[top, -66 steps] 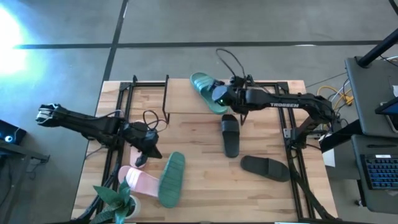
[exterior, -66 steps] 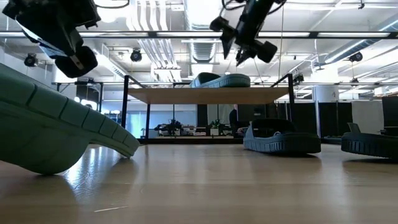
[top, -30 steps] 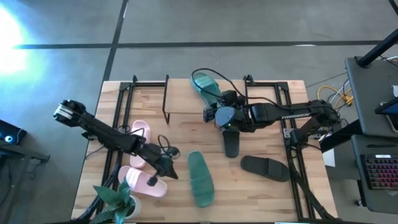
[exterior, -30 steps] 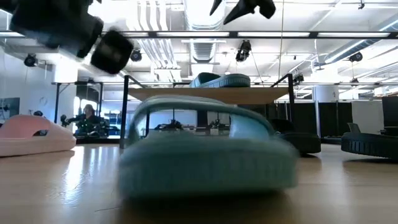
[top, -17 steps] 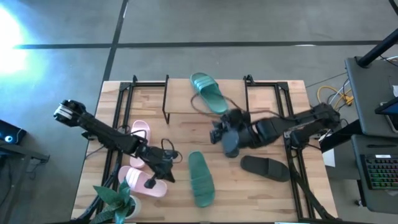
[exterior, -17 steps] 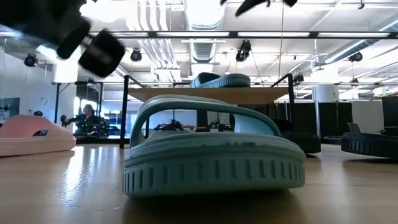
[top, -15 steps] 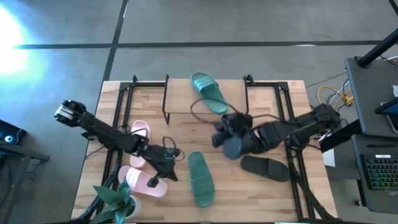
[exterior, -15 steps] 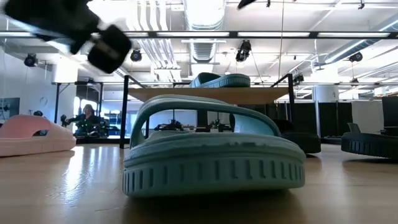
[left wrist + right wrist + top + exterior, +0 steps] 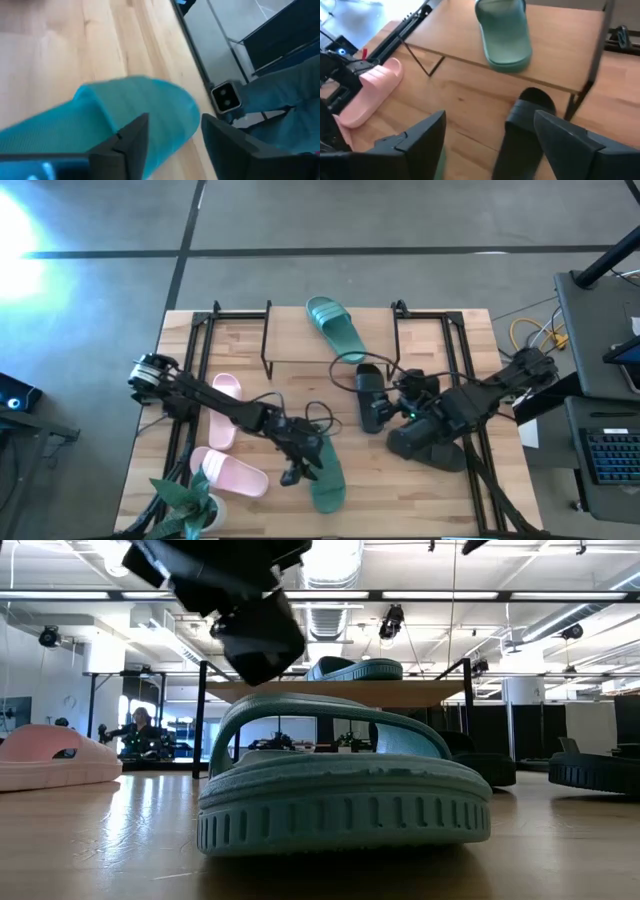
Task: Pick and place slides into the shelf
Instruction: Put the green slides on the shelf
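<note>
My left tool [image 9: 292, 470] sits low over the front middle of the tabletop [image 9: 430, 345], fingers [image 9: 131, 140] spread with nothing between them, straddling one end of the loose teal slide [image 9: 322, 470]. I read that as lining up a grab, since this one lies flat on the wood and is the nearest unshelved match. In the low view that slide [image 9: 343, 788] sits strap up, sole flat, so a pinch across the edge or the strap looks workable. My right tool [image 9: 400, 408] hangs just beside the upright black slide [image 9: 370, 396], fingers [image 9: 417, 137] wide apart and empty; the wrist view looks past them at that slide [image 9: 522, 130] lying in front of the shelf [image 9: 560, 47], so I judge it is the right arm's next target. The second black slide [image 9: 425, 448] lies on the front side of that arm, mostly under it. Only one teal slide [image 9: 335, 328] is on the shelf [image 9: 290, 345], set diagonally toward one side, which leaves bare plank beside it for its mate. Two pink slides stay at the left edge: one [image 9: 222, 412] partly under the left arm, the other [image 9: 232, 472] nearer the front by a potted plant [image 9: 185, 505]. By my count five of six are not shelved. Risk: the left arm's cable [image 9: 318, 415] loops right by the grasp point.
</note>
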### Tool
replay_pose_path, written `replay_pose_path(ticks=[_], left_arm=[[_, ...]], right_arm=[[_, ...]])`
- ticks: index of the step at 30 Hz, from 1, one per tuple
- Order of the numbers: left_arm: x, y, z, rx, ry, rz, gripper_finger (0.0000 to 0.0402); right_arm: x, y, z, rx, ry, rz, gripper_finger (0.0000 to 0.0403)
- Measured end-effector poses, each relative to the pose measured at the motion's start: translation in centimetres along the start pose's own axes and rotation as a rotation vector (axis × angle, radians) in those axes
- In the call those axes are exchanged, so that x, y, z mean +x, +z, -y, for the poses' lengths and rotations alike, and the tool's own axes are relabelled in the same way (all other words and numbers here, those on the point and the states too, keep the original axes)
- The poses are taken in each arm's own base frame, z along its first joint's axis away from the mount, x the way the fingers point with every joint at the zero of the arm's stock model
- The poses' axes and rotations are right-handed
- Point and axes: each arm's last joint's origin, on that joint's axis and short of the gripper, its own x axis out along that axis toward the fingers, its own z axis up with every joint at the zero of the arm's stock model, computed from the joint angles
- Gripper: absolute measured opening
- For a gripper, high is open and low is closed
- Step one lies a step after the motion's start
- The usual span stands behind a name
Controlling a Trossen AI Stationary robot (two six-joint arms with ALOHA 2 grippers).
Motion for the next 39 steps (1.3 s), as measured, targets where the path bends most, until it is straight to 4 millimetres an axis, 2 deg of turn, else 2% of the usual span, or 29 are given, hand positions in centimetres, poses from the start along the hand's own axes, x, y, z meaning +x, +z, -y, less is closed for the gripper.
replay_pose_path(ticks=[4, 14, 17, 22, 26, 30, 35, 39], left_arm=[[1.0, 0.4, -0.3, -0.022, 0.017, -0.048, 0.0194], [2.8, -0.5, -1.3, -0.122, 0.050, -0.121, 0.0197], [2.4, -0.3, -1.2, -0.127, 0.056, -0.108, 0.0197], [0.8, 1.2, -0.4, -0.078, 0.137, -0.002, 0.0196], [0.5, 0.3, -1.7, -0.102, 0.224, -0.057, 0.0196], [0.8, -0.8, -2.4, -0.143, 0.142, -0.144, 0.0196], [0.9, -1.1, -1.8, -0.162, -0.010, -0.194, 0.0196], [1.1, -1.2, -1.7, -0.180, -0.027, -0.203, 0.0196]], right_arm=[[-1.2, -0.2, 0.6, -0.031, 0.025, -0.012, 0.0306], [-1.9, -0.8, 0.9, -0.088, 0.028, -0.019, 0.0303], [-2.1, -1.0, 0.9, -0.097, 0.034, -0.020, 0.0301], [-2.3, -1.1, 1.0, -0.105, 0.038, -0.022, 0.0298], [-2.3, -1.1, 1.0, -0.106, 0.037, -0.022, 0.0299], [-2.3, -1.1, 1.0, -0.107, 0.036, -0.022, 0.0295], [-2.3, -1.2, 1.0, -0.107, 0.036, -0.022, 0.0292], [-2.3, -1.2, 1.0, -0.107, 0.035, -0.019, 0.0293]])
